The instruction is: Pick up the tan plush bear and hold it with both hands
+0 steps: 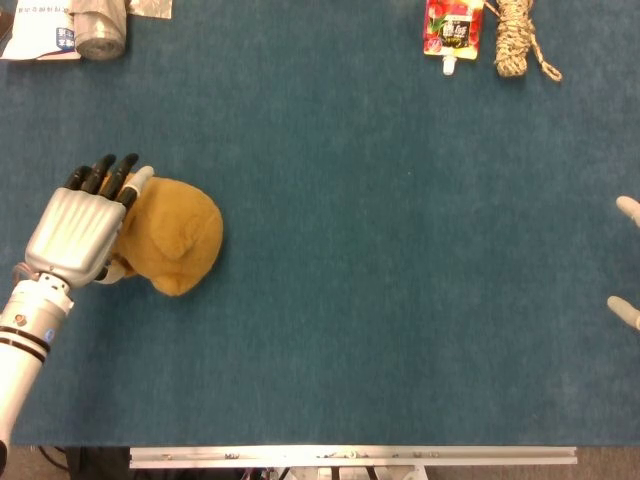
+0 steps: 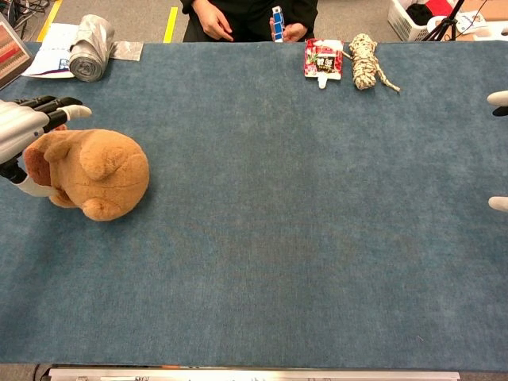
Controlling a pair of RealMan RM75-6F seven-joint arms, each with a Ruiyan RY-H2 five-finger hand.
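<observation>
The tan plush bear (image 1: 178, 236) lies on its side at the left of the blue table; the chest view shows its brown-muzzled head (image 2: 38, 163) pointing left. My left hand (image 1: 78, 228) reaches over the bear's head end with fingers stretched out and spread. In the chest view its fingers (image 2: 55, 105) pass above the head and its thumb (image 2: 30, 187) lies below it, not closed. Of my right hand (image 1: 624, 262) only two pale fingertips (image 2: 498, 98) show at the right edge, far apart and holding nothing.
A grey roll (image 1: 100, 30) and papers lie at the far left corner. A red pouch (image 1: 452, 25) and a rope bundle (image 1: 515, 40) sit at the far right. A person (image 2: 246, 16) stands behind the far edge. A metal rail (image 1: 350, 457) marks the front edge.
</observation>
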